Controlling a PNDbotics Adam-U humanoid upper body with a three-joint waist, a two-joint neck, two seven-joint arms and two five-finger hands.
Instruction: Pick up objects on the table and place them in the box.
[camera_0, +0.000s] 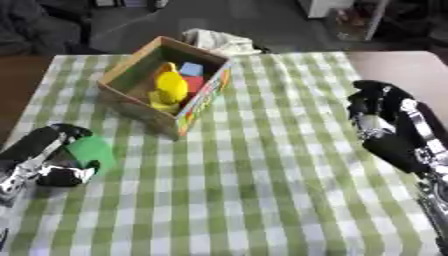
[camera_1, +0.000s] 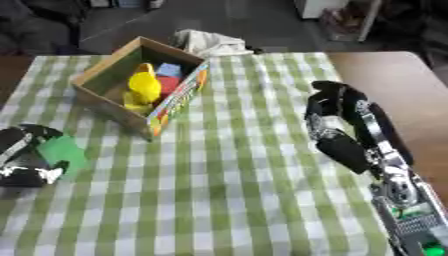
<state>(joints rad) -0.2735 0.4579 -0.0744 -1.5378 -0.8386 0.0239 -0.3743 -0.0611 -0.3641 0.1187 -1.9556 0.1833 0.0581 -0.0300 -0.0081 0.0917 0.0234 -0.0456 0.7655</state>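
Box (camera_0: 131, 95) w/ 3 toys, 1 green block (camera_0: 90, 151) in left hand (camera_0: 54, 161)

Soft, even indoor light; faint shadows; overall blur; dim background

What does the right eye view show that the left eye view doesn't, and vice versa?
Only the right eye view: more of the right arm toward the lower edge, down to a panel with a green spot, and more bare brown table right of the cloth.

Only the left eye view: more of the left arm running toward the lower left corner.

Both: the box holding a yellow toy, a blue block and a red block; the left hand curled round a green block; the right hand, holding nothing; the green checked cloth.
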